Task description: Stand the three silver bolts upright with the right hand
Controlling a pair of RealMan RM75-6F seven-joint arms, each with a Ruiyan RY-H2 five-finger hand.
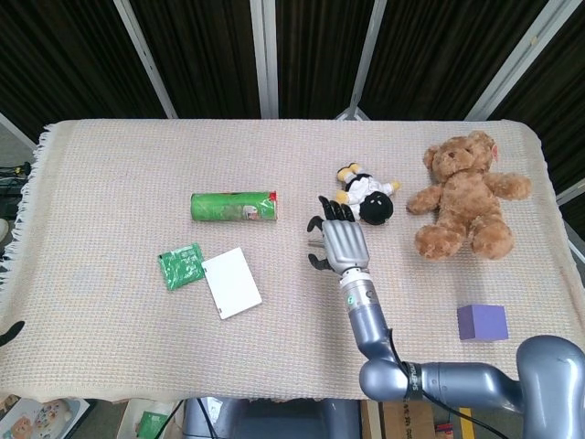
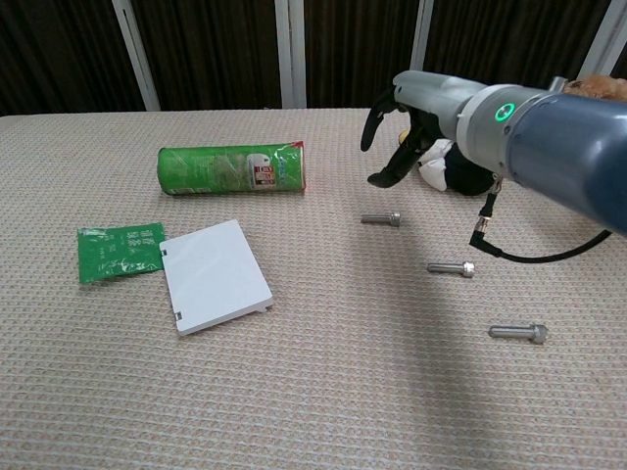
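Three silver bolts lie flat on the beige cloth in the chest view: a far one [image 2: 380,219], a middle one [image 2: 451,267] and a near one [image 2: 517,333]. My right hand [image 2: 407,122] hovers above and just behind the far bolt, fingers spread and curved downward, holding nothing. In the head view the right hand [image 1: 340,242] and its forearm cover the bolts. Of my left hand only a dark fingertip [image 1: 8,333] shows at the left edge.
A green can [image 2: 232,169] lies on its side at the left, with a green packet [image 2: 120,250] and a white card [image 2: 216,276] nearer. A penguin plush [image 1: 366,197] and a teddy bear [image 1: 466,201] lie behind the bolts. A purple cube [image 1: 482,322] sits at the right.
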